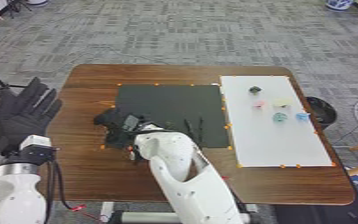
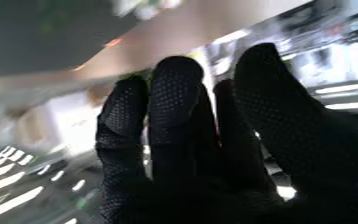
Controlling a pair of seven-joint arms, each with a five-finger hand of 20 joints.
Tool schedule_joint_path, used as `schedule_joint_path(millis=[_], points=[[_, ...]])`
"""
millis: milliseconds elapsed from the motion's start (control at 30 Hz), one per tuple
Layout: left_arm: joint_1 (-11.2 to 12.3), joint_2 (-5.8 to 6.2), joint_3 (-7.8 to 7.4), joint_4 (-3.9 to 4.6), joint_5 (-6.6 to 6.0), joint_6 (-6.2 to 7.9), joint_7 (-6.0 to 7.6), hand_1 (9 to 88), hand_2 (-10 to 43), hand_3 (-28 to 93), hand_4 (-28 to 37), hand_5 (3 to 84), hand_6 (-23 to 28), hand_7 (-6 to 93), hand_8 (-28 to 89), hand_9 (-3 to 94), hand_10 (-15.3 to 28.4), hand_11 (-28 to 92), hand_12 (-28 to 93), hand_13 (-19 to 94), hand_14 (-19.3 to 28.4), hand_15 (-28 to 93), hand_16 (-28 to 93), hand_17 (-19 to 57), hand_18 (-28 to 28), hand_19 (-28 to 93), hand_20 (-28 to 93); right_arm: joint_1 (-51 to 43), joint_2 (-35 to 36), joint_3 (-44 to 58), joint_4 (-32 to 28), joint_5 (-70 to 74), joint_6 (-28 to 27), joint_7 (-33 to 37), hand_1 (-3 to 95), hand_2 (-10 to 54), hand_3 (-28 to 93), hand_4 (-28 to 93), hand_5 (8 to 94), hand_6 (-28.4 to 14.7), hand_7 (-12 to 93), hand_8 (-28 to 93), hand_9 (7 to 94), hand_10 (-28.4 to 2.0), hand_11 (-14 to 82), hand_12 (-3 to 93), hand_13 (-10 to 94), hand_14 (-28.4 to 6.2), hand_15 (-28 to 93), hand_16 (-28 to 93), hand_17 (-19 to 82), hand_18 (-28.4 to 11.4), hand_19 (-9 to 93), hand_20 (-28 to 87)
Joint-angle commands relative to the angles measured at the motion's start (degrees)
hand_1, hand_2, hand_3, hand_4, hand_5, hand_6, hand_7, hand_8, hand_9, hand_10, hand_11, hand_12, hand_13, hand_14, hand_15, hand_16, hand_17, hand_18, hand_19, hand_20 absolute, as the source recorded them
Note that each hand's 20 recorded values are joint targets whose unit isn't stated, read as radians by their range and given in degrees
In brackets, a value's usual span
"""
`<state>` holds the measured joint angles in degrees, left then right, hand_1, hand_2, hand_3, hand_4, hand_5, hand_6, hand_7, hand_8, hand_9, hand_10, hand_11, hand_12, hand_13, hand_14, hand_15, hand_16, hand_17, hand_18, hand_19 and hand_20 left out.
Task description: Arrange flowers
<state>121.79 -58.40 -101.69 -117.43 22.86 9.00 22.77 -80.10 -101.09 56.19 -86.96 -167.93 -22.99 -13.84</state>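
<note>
Table: brown wooden top (image 1: 91,172) bearing a pale sheet and a dark mat.
Sheet: white rectangle (image 1: 304,145) on the right part of the table.
Mat: black rectangle (image 1: 162,95), just beside the white rectangle.
Left hand: black-gloved (image 1: 23,115), beyond the table's left edge; fingers extended, grasping nothing.
Right hand: black-gloved (image 1: 115,122), over the mat's left border; fingers (image 2: 175,85) extended and released. It is not in contact with the mat.
Bin: black, round (image 1: 322,112), beside the table's right edge.
Flowers: small blooms on the sheet, namely teal bloom (image 1: 279,117), cream bloom (image 1: 281,102), blue bloom (image 1: 302,116) and pink bloom (image 1: 259,104); dark green piece (image 1: 254,90) lies beyond them.
Slender items: two, dark (image 1: 200,126), on the mat.
</note>
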Motion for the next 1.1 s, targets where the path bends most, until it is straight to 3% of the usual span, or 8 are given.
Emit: schedule_joint_path(millis=[33, 200, 300, 433, 633, 800, 1000, 1100], points=[[0.87, -0.42, -0.06, -0.42, -0.68, 1.18, 0.55, 21.3, 17.6, 65, -28.3, 37.9, 8.9, 4.9, -6, 27.1, 12.7, 10, 6, 21, 13.5, 8, -1, -8.1, 15.4, 32, 7, 1.87, -3.06, -0.14, 0.1, -19.67, -9.56, -6.27, 52.5, 0.8, 78, -24, 39.8, -4.1, 4, -8, 37.4, -8.9, 4.2, 10.3, 58, -9.3, 69, 37, 33, -20.3, 81, 39], [1.32, -0.81, -0.45, -0.45, -0.44, 0.56, 0.31, 20.5, 17.2, 66, -28.3, 37.4, 8.0, 5.5, -7, 26.2, 12.0, 9, 6, 21, 12.5, 5, 1, -7.3, 14.7, 29, 8, 2.47, -2.56, -1.37, -0.08, -21.39, -11.09, -4.06, 54.1, 4.1, 78, -24, 37.2, -5.5, 3, -8, 35.3, -8.9, 5.0, 9.5, 57, -9.7, 69, 37, 33, -20.5, 82, 40], [1.54, -0.88, -0.57, -0.43, -0.14, 0.1, 0.15, 20.1, 17.0, 67, -28.3, 37.3, 8.0, 5.5, -7, 26.1, 11.9, 9, 6, 21, 12.2, 4, 1, -7.0, 14.4, 28, 9, 2.41, -2.31, -2.21, -0.44, -19.9, -12.82, -0.75, 52.2, 5.2, 78, -24, 43.4, -6.0, 5, -9, 41.5, -9.0, 7.5, 10.2, 59, -10.2, 69, 36, 34, -21.1, 82, 41], [1.16, -0.71, -0.3, -0.26, -0.27, 0.03, 0.15, 20.3, 16.6, 68, -28.3, 37.3, 7.9, 5.7, -7, 26.0, 11.5, 9, 7, 21, 11.4, 4, 1, -6.7, 14.1, 27, 9, 3.38, -3.09, -1.94, 0.23, -21.78, -15.54, -0.52, 50.8, 5.9, 78, -23, 46.1, -6.3, 5, -9, 43.7, -11.1, 7.7, 10.7, 61, -10.4, 69, 35, 35, -21.3, 82, 41], [0.92, -0.65, -0.13, -0.15, -0.16, -0.08, -0.05, 20.5, 16.0, 68, -28.3, 37.0, 7.4, 6.1, -7, 25.6, 10.6, 9, 6, 20, 10.0, 3, 2, -5.8, 13.2, 25, 10, 4.04, -3.5, -1.33, 1.27, -23.3, -17.98, -0.33, 48.2, 6.6, 79, -22, 43.2, -8.0, 4, -9, 39.9, -13.4, 7.0, 10.1, 61, -11.3, 69, 34, 36, -21.7, 83, 40], [1.17, -0.69, -0.22, -0.15, -0.14, -0.29, -0.19, 20.6, 15.5, 68, -28.3, 37.7, 7.0, 7.5, -7, 26.0, 10.2, 11, 7, 21, 9.5, 4, 2, -5.2, 12.7, 24, 11, 4.64, -3.22, -1.8, 1.48, -22.29, -20.16, 2.93, 45.4, 8.0, 79, -21, 46.4, -8.9, 5, -9, 44.1, -15.1, 8.3, 11.6, 62, -11.7, 71, 29, 36, -22.2, 85, 38], [1.27, -0.85, -0.19, -0.19, -0.22, -0.24, -0.23, 20.6, 15.3, 69, -28.3, 37.7, 7.1, 8.0, -8, 26.1, 10.3, 11, 7, 21, 9.8, 4, 2, -5.1, 12.7, 24, 12, 4.94, -2.08, -3.7, 0.07, -19.1, -20.12, 8.02, 43.5, 7.4, 78, -20, 48.3, -10.8, 5, -9, 46.4, -18.4, 8.2, 11.3, 65, -11.0, 71, 26, 39, -22.1, 86, 37], [1.64, -1.21, -0.52, -0.32, -0.06, -0.14, -0.51, 20.9, 15.3, 68, -28.3, 37.7, 7.6, 7.6, -7, 26.2, 10.9, 12, 7, 21, 10.9, 5, 2, -5.7, 13.2, 25, 12, 3.86, -0.57, -4.96, -1.49, -14.56, -15.37, 12.02, 42.8, 7.1, 77, -19, 50.9, -11.3, 5, -9, 51.2, -18.7, 9.0, 11.9, 67, -10.5, 69, 26, 41, -22.1, 88, 35]])
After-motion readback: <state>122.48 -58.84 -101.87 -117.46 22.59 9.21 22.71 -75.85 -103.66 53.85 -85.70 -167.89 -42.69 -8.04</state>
